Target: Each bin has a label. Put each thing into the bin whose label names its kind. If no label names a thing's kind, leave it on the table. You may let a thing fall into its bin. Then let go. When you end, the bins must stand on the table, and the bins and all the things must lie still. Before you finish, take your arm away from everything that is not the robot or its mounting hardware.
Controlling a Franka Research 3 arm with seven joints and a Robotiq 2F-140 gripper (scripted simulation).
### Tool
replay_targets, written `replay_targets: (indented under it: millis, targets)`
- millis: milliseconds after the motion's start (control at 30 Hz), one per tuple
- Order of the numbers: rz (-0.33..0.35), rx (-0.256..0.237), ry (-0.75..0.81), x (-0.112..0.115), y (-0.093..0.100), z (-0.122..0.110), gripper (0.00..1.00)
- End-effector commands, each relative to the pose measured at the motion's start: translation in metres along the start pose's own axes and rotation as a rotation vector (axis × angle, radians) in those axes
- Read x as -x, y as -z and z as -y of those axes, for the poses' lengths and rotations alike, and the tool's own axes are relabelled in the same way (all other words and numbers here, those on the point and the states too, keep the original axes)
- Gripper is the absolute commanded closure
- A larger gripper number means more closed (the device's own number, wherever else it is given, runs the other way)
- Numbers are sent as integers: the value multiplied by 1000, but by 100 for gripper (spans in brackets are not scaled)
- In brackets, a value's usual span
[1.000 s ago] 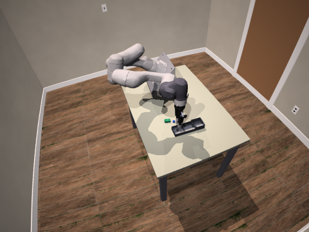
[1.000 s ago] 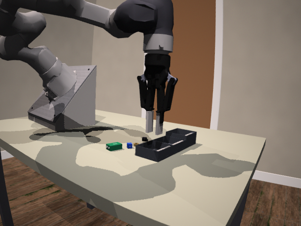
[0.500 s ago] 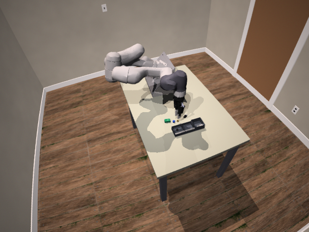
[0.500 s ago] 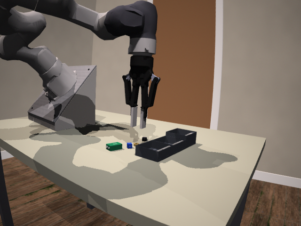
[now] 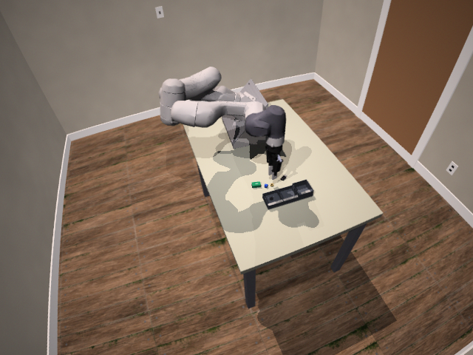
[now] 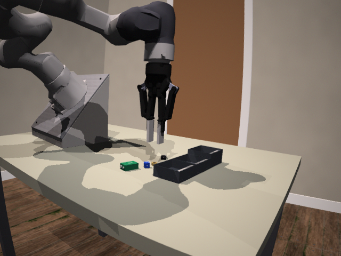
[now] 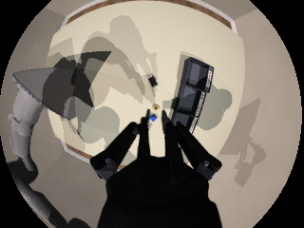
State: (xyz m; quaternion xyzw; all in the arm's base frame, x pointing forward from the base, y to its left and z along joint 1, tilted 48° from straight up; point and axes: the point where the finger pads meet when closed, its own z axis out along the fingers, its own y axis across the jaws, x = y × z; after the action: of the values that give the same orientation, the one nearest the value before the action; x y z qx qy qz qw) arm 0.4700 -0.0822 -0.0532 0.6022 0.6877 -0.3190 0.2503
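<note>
My claw (image 5: 274, 176) (image 6: 155, 142) (image 7: 156, 114) hangs above the table, fingertips slightly apart, gripping nothing. Probably I'm lining up a pick: centre over the small yellow thing, descend straight, spare its neighbours. Left of it, the green block (image 5: 256, 184) (image 6: 129, 166) lies flat, long axis running roughly left-right from above.
</note>
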Motion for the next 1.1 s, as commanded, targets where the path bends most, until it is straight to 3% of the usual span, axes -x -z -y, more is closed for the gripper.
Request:
replay_targets:
  millis: [0,800,1067]
  targets:
    - [-1,3,-21,1,0,-1,81]
    - [-1,3,-21,3,0,-3,81]
    - [-1,3,-21,2,-32,-3,81]
